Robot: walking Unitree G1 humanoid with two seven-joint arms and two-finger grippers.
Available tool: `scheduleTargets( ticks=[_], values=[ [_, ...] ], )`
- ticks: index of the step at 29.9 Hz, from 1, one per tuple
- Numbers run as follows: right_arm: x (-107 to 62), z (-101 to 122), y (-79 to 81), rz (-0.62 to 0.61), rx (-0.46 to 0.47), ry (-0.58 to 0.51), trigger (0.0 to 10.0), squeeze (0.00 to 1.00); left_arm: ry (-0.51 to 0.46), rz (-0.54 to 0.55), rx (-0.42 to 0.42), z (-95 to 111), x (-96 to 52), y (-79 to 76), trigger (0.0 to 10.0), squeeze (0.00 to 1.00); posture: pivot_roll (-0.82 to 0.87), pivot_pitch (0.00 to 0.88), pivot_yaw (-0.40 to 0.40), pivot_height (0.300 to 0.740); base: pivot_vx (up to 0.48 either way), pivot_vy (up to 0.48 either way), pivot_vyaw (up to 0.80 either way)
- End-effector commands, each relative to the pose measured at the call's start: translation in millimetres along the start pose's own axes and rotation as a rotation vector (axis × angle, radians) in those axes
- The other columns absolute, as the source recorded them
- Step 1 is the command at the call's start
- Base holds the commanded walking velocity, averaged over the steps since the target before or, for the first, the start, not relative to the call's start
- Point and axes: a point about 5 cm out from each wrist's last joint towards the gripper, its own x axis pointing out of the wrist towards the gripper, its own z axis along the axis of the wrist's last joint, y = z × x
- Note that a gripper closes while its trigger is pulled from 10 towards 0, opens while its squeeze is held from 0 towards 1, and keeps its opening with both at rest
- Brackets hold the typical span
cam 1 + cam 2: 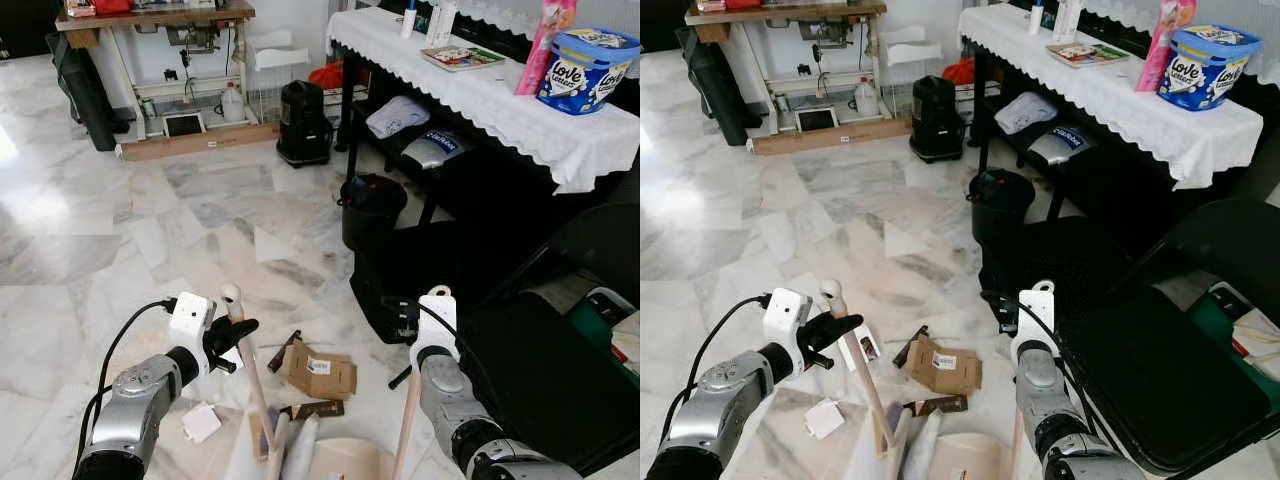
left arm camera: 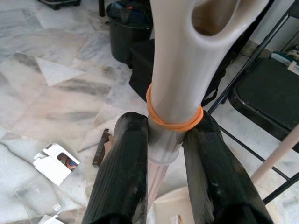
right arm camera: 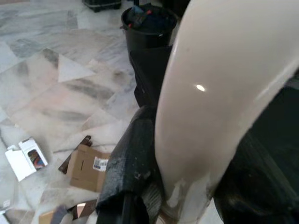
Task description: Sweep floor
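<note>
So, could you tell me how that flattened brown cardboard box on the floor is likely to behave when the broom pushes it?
The cardboard box looks flat and light, so it should slide easily on the glossy marble floor. Lying low, it probably won't tip, though its creased flaps might catch or fold.

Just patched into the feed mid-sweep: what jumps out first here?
The scatter of litter on the marble floor: a flattened cardboard box and a white carton just ahead. The left claw grips a cream broom handle, the right claw a second handle; a black bin stands beyond.
</note>
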Motion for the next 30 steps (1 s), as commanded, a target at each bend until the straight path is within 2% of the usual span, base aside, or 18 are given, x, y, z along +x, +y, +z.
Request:
scheduleTargets(
  ticks=[1,9,17,25,30],
  values=[
    [3.5,15,-2.0,-0.003,-0.024,-0.077,10.0,0.00,0.025,-0.032,-0.013,-4,1.3,-4.2,10.0,0.00,0.08,0.019,-0.028,0.740,0.000,0.000,0.00],
    [1.4,9,-0.4,0.016,-0.124,-0.074,10.0,0.00,0.041,-0.044,0.005,-5,1.2,-6.0,10.0,0.00,0.09,0.017,-0.028,0.740,0.000,0.000,0.00],
    [-6.3,-19,3.9,0.040,-0.125,0.077,10.0,0.00,0.043,-0.053,0.003,-4,1.3,-6.3,10.0,0.00,0.09,0.016,-0.027,0.740,0.000,0.000,0.00],
    [-10.6,-31,7.2,0.065,-0.128,0.144,10.0,0.00,0.054,-0.089,-0.075,-5,0.9,-6.3,10.0,0.00,0.09,0.012,-0.023,0.740,0.000,0.000,0.00],
    [-11.0,-31,9.0,0.073,-0.124,0.148,10.0,0.00,0.011,-0.113,-0.154,1,0.9,-7.3,10.0,0.00,0.09,0.013,-0.023,0.740,0.000,0.000,0.00]
  ],
)
